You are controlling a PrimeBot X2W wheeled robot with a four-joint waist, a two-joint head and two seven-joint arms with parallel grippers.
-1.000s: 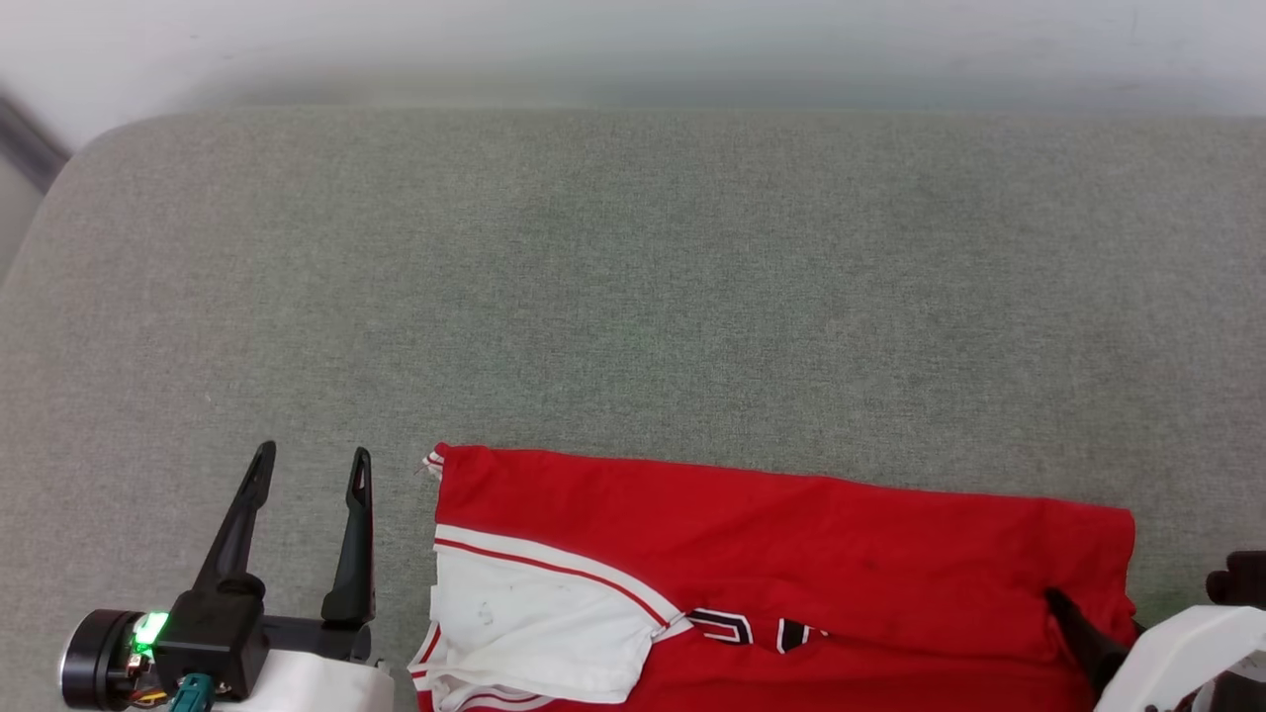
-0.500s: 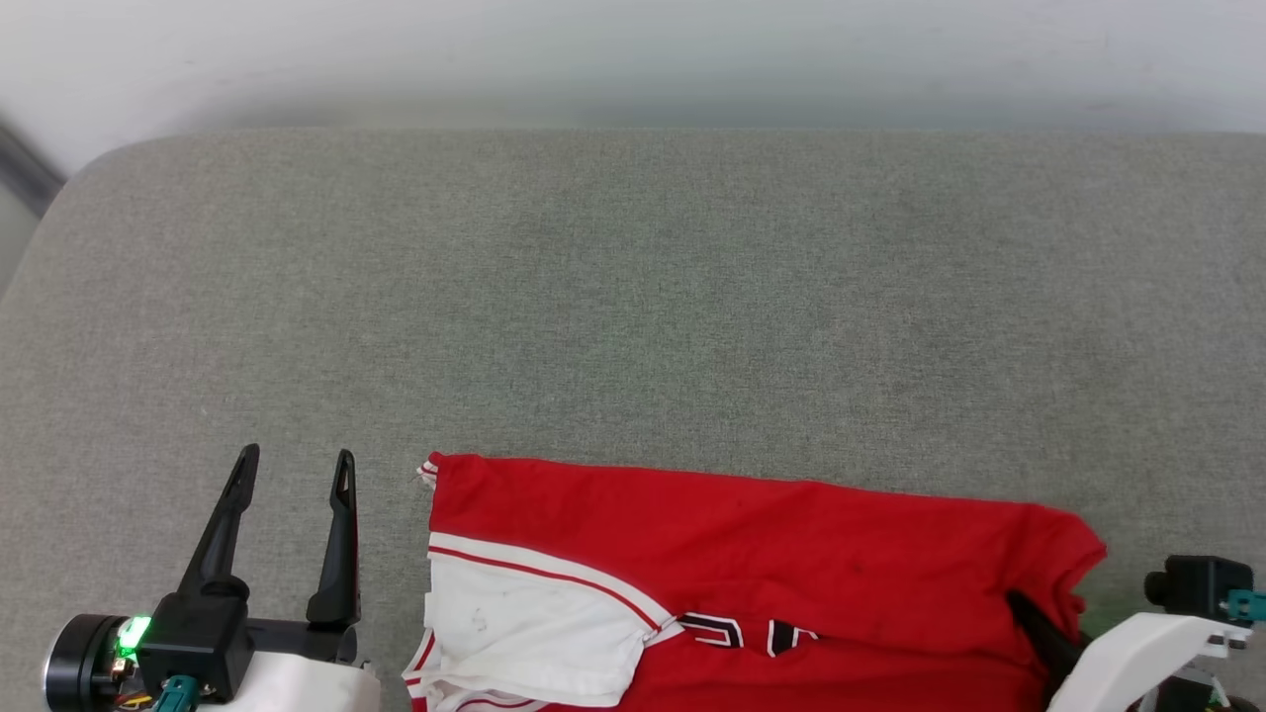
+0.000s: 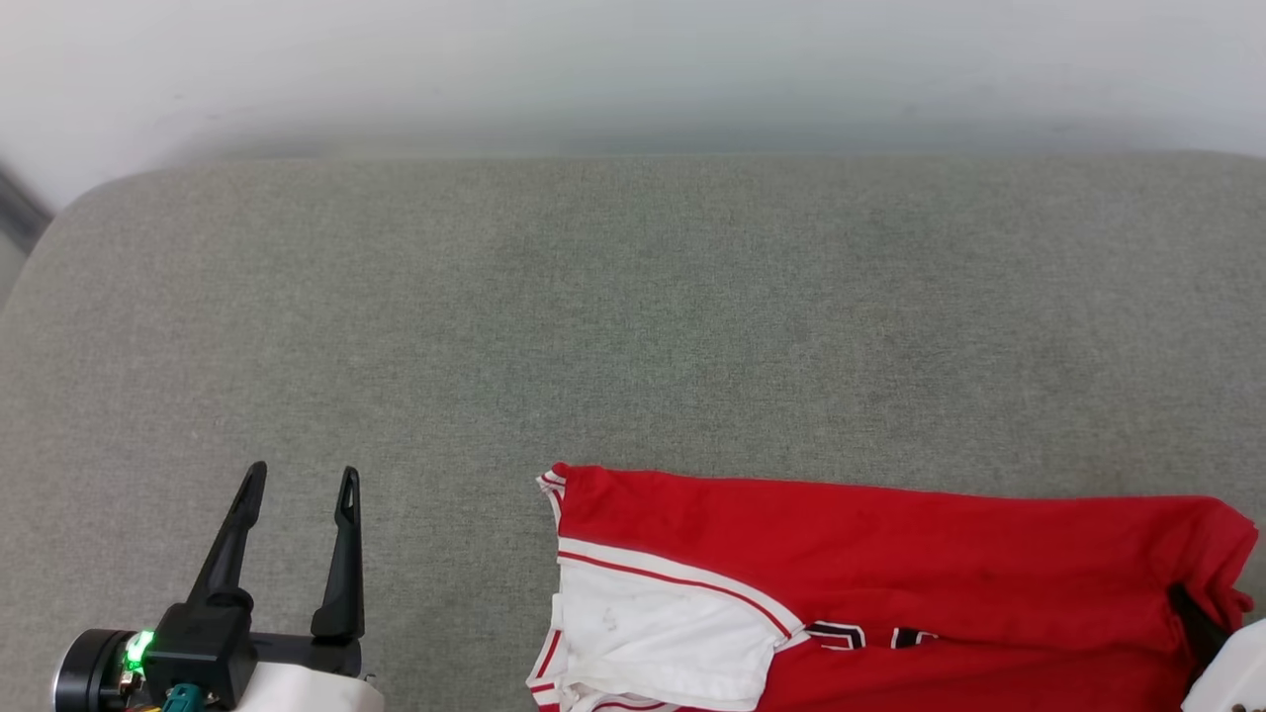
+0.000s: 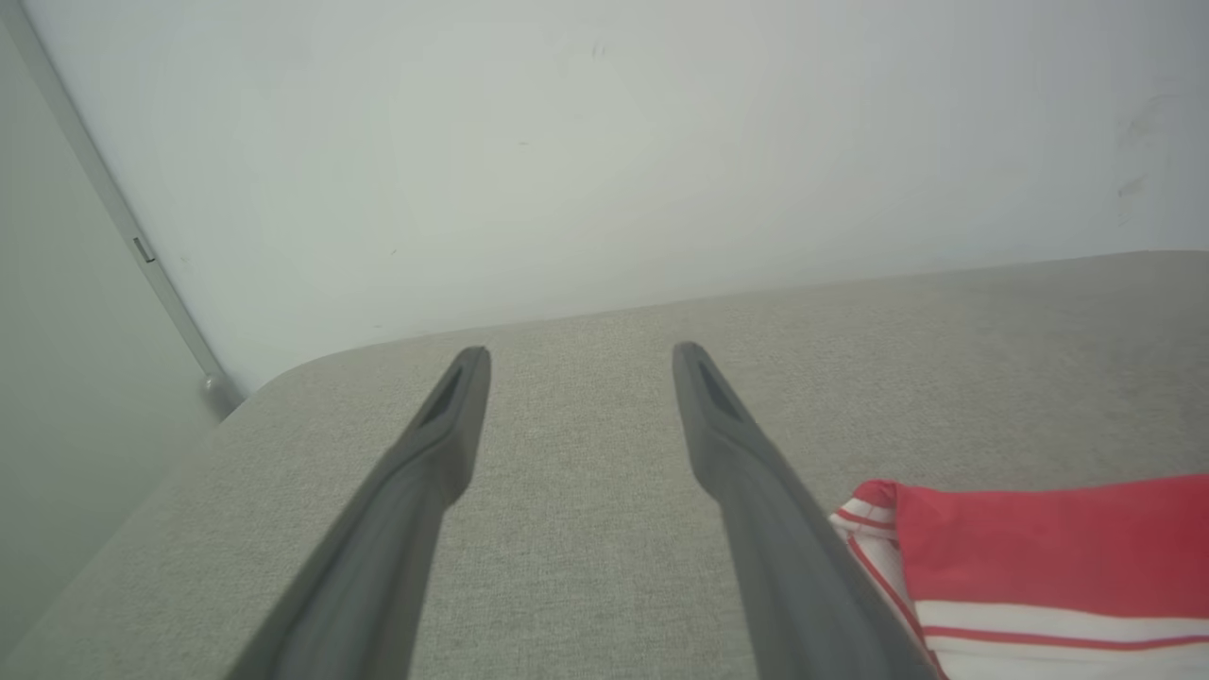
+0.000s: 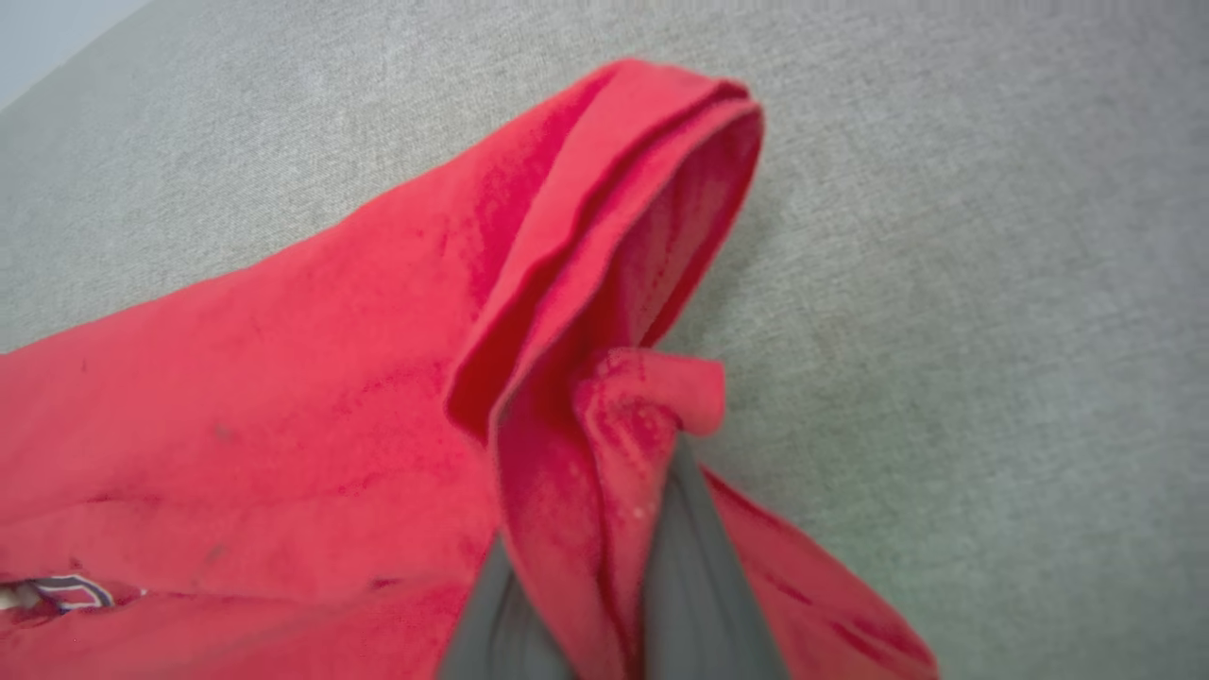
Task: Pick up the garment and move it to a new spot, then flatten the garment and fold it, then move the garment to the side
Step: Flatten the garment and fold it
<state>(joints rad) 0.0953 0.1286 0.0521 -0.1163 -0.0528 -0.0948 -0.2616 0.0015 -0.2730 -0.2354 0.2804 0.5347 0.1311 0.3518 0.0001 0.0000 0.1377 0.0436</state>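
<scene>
Grey cushion (image 3: 633, 326) | right hand (image 5: 623, 472) pinching garment (image 3: 890, 554) edge | left hand (image 3: 304, 473) spread

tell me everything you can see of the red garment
The garment is thin red fabric with a white sleeve edged in red-and-white striped trim, and partial black-and-white lettering. It lies flat on the grey cushion, cut off by the head view's lower edge. The right tool is shut on its bunched right edge.
</scene>
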